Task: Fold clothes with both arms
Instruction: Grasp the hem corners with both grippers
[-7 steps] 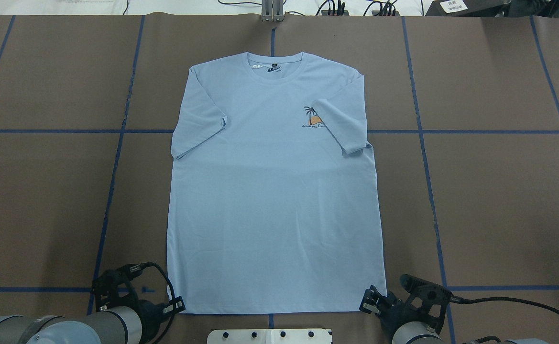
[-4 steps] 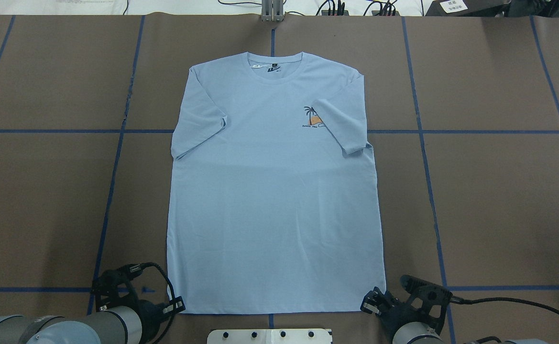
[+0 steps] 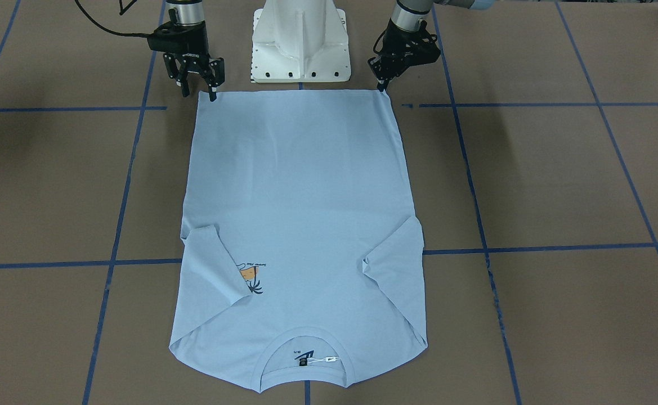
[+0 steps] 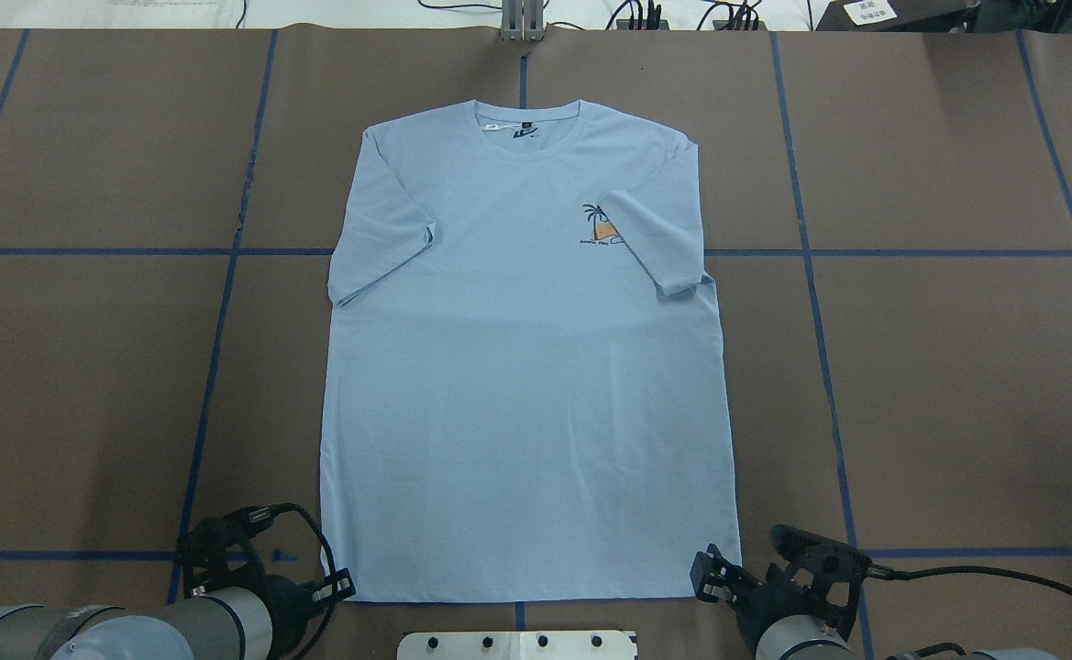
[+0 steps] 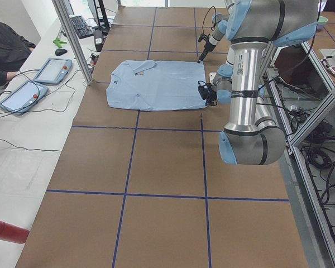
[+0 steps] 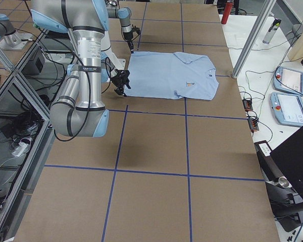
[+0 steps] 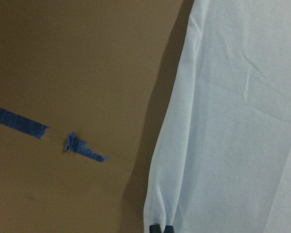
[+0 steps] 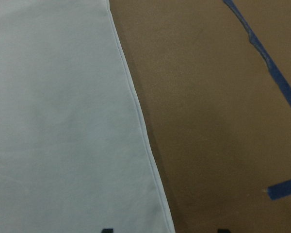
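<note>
One T-shirt [image 4: 526, 367] lay flat, print up, on the table [image 4: 957, 367], collar away from the robot. Left end effector [image 3: 383, 85] was pinched closed on a hem corner; right end effector [image 3: 198, 94] was open, straddling the other hem corner.

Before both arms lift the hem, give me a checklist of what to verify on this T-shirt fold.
1. T-shirt flat, both sleeves folded inward: ok.
2. Left gripper shut at its hem corner: ok.
3. Cloth pinched between its fingers: cannot tell.
4. Right gripper shut on its corner: not ok; it is open, straddling the shirt's side edge.
5. Hem straight between the corners: ok.
</note>
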`<action>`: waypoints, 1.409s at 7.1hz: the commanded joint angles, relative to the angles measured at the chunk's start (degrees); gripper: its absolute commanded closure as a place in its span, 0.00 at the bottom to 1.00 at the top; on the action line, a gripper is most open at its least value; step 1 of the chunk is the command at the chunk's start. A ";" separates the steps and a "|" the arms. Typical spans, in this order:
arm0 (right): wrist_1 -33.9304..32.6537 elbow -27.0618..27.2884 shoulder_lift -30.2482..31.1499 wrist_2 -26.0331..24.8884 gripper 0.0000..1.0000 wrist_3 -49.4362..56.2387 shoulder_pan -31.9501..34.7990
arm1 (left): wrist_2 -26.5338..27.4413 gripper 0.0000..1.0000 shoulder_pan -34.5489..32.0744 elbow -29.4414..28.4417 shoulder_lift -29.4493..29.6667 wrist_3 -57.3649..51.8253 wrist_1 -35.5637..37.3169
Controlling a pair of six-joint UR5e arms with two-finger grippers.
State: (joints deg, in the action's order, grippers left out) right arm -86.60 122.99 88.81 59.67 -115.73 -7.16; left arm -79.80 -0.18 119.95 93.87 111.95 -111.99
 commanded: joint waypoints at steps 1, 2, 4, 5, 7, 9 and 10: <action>-0.59 -0.47 -0.04 -0.26 0.27 -0.55 -0.66 | -0.09 1.00 0.00 -0.06 0.00 -0.07 -0.07; -0.59 -0.47 -0.04 -0.26 0.33 -0.72 -0.57 | -0.09 1.00 0.09 0.02 0.00 -0.07 -0.16; -0.58 -0.56 -0.04 -0.35 0.40 -0.64 -0.74 | -0.09 1.00 0.09 -0.06 0.35 -0.07 -0.16; -0.58 -0.56 -0.04 -0.35 0.42 -0.64 -0.83 | -0.09 1.00 0.09 -0.06 0.35 -0.07 -0.16; -0.50 -0.65 -0.13 -0.35 0.47 -0.72 -1.01 | -0.09 1.00 0.09 -0.06 0.35 -0.07 -0.16; -0.50 -0.56 -0.13 -0.35 0.47 -0.72 -1.80 | -0.09 1.00 0.09 -0.06 0.53 -0.07 -0.16; -0.50 -0.56 -0.13 -0.35 0.49 -0.72 -1.97 | -0.09 1.00 0.09 -0.06 0.53 -0.07 -0.16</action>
State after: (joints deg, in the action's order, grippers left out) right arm -87.10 122.39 88.68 59.33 -116.45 -8.80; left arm -79.89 -0.09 119.88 94.36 111.88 -112.13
